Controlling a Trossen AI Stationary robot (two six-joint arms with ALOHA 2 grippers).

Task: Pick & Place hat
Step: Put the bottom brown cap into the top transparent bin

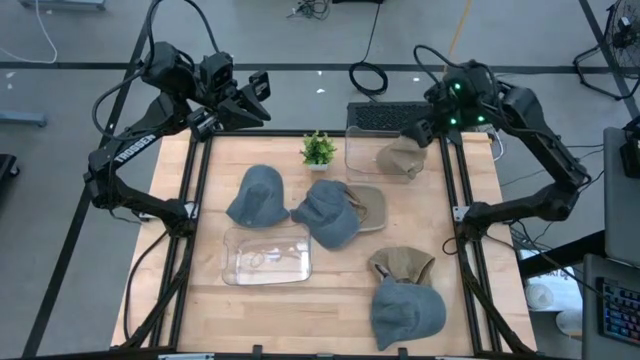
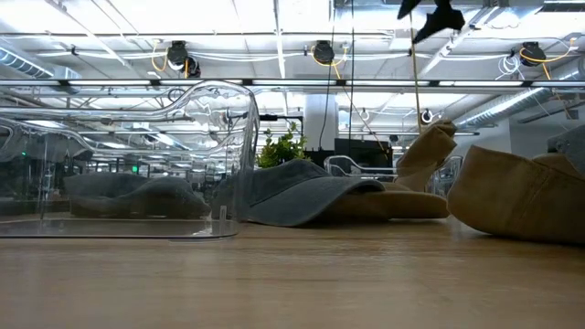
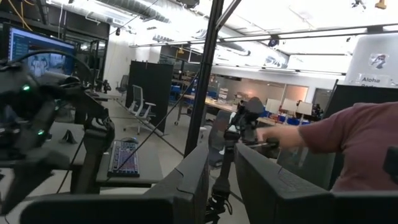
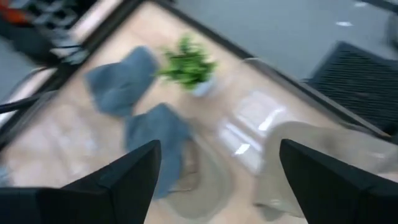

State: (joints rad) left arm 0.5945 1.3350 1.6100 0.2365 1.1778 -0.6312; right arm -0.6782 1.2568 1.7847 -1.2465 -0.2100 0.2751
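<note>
- Tan fabric sits in the clear bin (image 1: 380, 155) at the upper right of the high view: one tan hat (image 1: 400, 157) is in there, partly draped over the bin's right rim, so you can judge that placement as done or nearly so.
- Your right gripper (image 1: 412, 133) hangs high above that hat, at the bin's upper right corner. In the right wrist view its fingers (image 4: 134, 171) stand wide apart with nothing between them, so it holds no hat.
- Your left gripper (image 1: 255, 97) waits off the table's upper left corner in the high view, well apart from every hat. Its wrist view looks out into the room, where a person's sleeve (image 3: 348, 134) shows; the fingers stand narrowly apart and hold nothing.
- Still on the wood table (image 1: 330, 290): a blue hat (image 1: 258, 193) left of centre, a blue cap (image 1: 328, 212) at centre lying over a tan cap (image 1: 368, 205), and at the lower right a tan hat (image 1: 402, 263) touching a blue hat (image 1: 405, 312) below it.
- A second clear bin (image 1: 266, 256) at lower centre-left looks empty of hats.
- A small green plant (image 1: 318, 148) stands just left of the upper bin; keep clear of it.
- Your judgement call: one hat binned, five left, so the task is early. The nearest next pick for the right arm is probably the centre pair, and those overlap, so a grab may drag both.
</note>
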